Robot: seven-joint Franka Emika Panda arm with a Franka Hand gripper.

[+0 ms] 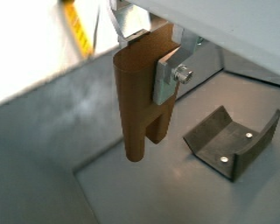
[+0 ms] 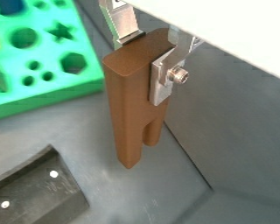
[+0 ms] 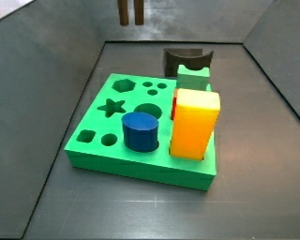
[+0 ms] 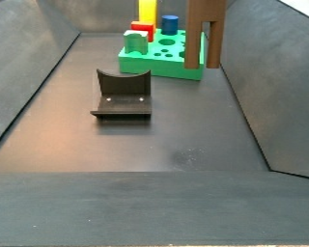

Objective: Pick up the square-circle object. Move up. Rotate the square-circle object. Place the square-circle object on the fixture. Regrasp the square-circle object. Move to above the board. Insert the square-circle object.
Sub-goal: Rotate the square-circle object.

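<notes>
The square-circle object (image 1: pixel 136 114), a long dark-brown peg, hangs upright in my gripper (image 1: pixel 149 57). The silver fingers (image 1: pixel 168 79) are shut on its thick upper end, as both wrist views show. It hangs well above the floor, with its narrower forked end pointing down (image 2: pixel 129 131). In a side view only its lower end shows at the top edge (image 3: pixel 134 11). In a side view it hangs beside the board's right side (image 4: pixel 211 34). The fixture (image 4: pixel 121 94) stands empty on the floor, its notch facing up. The green board (image 3: pixel 109 131) lies flat.
A blue cylinder (image 3: pixel 142 129) and a tall yellow-orange block (image 3: pixel 195 122) stand in the board. The fixture (image 3: pixel 187 61) sits just behind the board. Sloped grey walls (image 4: pixel 254 87) close in the floor on all sides.
</notes>
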